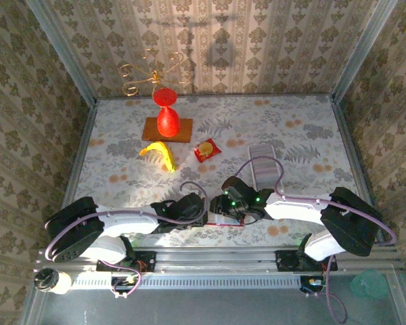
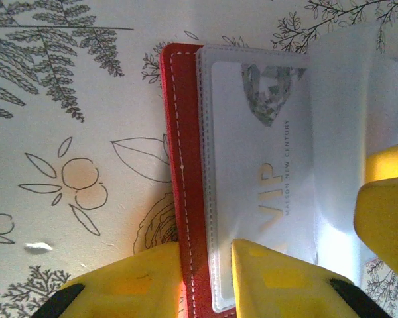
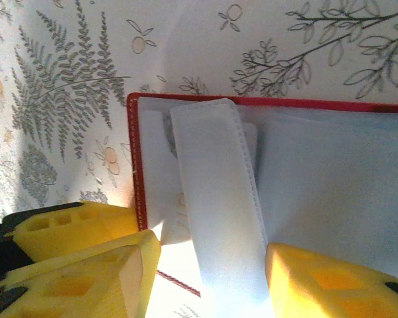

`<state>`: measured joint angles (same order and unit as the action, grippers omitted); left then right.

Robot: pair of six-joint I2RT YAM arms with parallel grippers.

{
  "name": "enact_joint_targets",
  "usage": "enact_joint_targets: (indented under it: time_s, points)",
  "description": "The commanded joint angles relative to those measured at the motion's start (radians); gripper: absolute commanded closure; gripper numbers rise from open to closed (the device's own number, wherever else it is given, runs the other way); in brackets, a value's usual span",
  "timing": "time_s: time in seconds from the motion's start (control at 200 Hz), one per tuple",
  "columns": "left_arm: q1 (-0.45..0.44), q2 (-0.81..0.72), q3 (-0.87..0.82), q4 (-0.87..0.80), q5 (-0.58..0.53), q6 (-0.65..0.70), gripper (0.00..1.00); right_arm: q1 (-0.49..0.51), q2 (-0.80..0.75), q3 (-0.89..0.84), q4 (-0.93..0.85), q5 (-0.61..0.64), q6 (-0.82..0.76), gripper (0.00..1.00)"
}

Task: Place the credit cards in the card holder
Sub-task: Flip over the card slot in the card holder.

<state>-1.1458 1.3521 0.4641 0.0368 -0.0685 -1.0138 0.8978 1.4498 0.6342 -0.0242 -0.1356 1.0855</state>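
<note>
Yellow fingers of my left hand stand slightly apart over the card holder's edge, with my half-open right hand straddling its sleeve.

Far on the left of my table a red vase stands upright on a brown board, with a gold wire ornament behind it at the wall. Nearer lie a banana and, just right of it, a red sachet — all on the floral tablecloth.
</note>
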Motion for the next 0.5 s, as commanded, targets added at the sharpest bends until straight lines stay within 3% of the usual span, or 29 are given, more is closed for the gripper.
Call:
enact_joint_targets:
  time_s: [0.0,0.495]
  points:
    - [-0.025,-0.003,-0.045,-0.018,0.052,-0.034,0.74,0.009,0.017,0.012,0.046,-0.021,0.027,0.48]
    - [-0.026,-0.127,-0.096,-0.044,-0.015,-0.054,0.75,0.013,0.044,0.013,0.158,-0.046,0.059,0.47]
